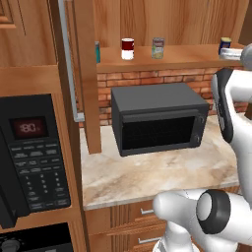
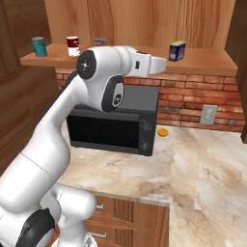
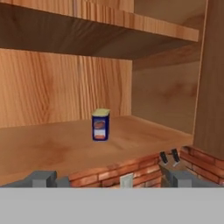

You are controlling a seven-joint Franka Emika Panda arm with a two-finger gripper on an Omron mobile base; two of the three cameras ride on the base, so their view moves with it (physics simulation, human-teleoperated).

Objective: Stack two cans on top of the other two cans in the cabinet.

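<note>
Cans all stand apart along the cabinet shelf [image 1: 172, 58]; I've aimed my open, empty pincer [image 3: 109, 180] at the blue-yellow can [image 3: 100, 124] for stacking.

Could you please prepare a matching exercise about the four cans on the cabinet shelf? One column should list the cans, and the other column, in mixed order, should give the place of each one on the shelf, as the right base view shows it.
Cans:
1. teal can
2. red-and-white can
3. greenish-beige can
4. dark blue and yellow can

Places on the shelf:
A. alone at the right
B. at the far left end
C. partly hidden behind the arm
D. second from the left

Pairs: 1-B, 2-D, 3-C, 4-A
</note>
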